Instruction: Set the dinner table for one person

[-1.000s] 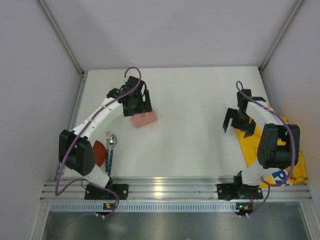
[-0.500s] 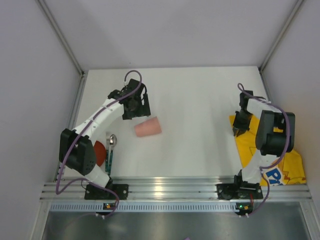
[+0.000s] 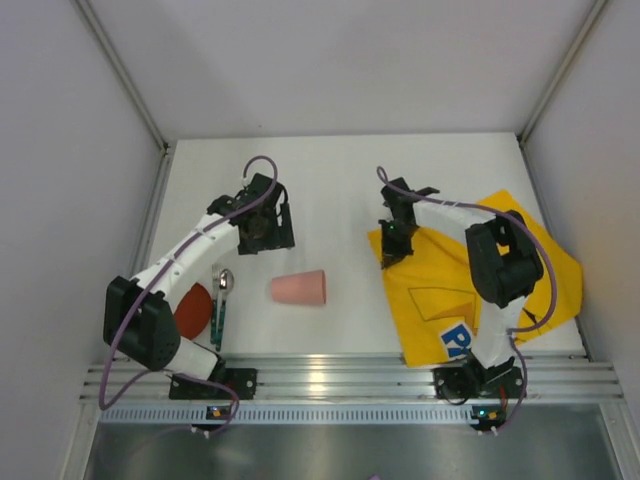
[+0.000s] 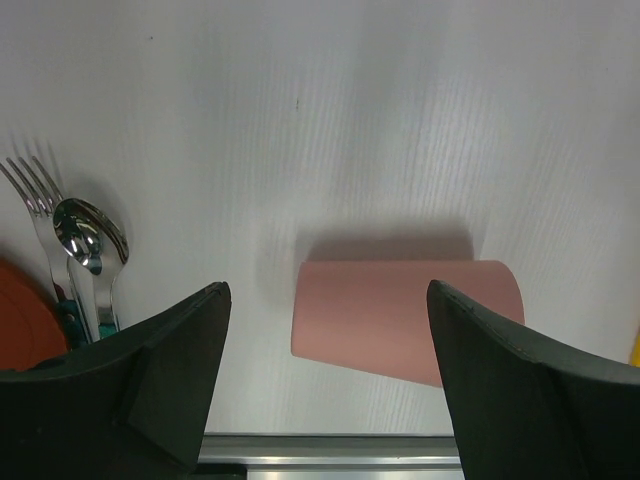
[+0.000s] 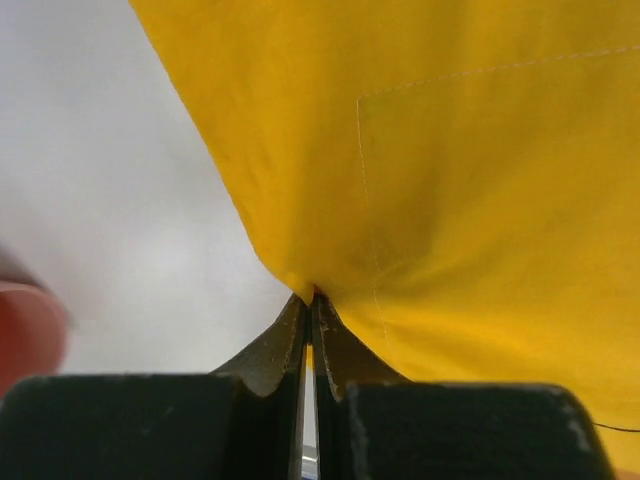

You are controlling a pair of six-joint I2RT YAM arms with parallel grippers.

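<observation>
The right hand (image 5: 312, 300) pinches the yellow cloth's (image 3: 490, 275) corner tight. The left hand (image 3: 270, 238) is wide open, empty, over the tipped pink cup (image 3: 298, 289) on the table (image 3: 340, 180).

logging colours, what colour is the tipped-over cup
Plain salmon pink cup, best seen in the left wrist view.
</observation>
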